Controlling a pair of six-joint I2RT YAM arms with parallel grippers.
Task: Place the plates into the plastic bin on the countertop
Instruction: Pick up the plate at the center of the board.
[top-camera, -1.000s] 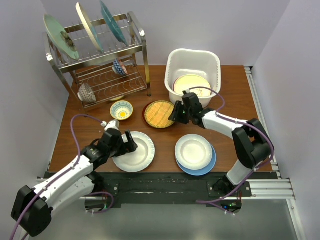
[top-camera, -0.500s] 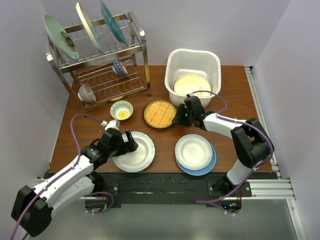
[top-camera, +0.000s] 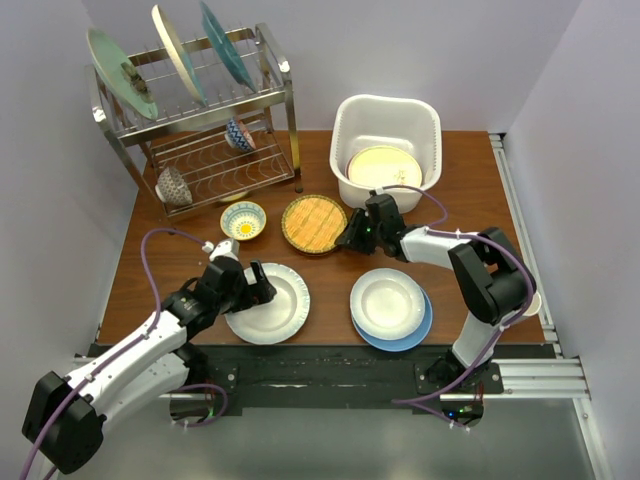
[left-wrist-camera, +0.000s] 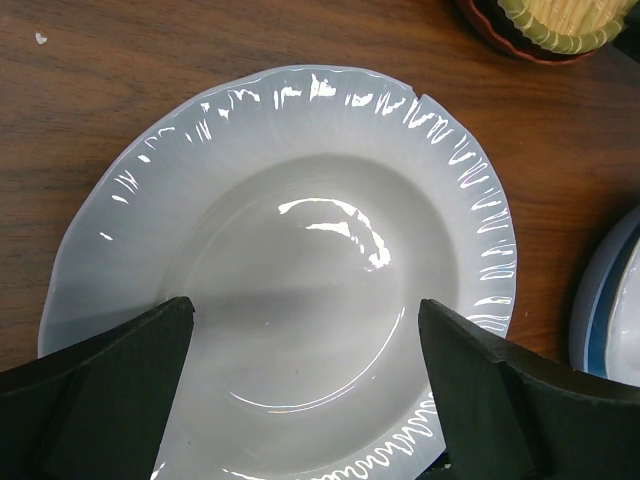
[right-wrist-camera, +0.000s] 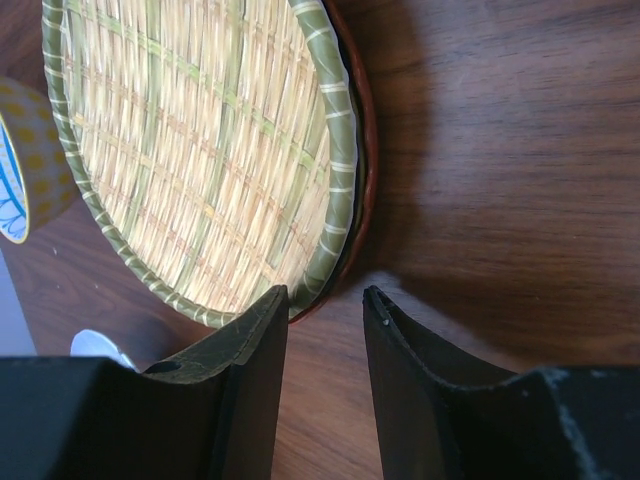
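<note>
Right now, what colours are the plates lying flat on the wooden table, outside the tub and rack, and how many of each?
White plates: 2
Blue plate: 1
Yellow woven plate: 1
Brown plate: 1
Total: 5

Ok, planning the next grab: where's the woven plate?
Top view, mid-table: the woven plate lies between the small bowl and the right gripper.

Overhead from the near side, down on whole table (top-camera: 470, 190); both wrists close, downward, sharing woven plate (right-wrist-camera: 200, 150).
</note>
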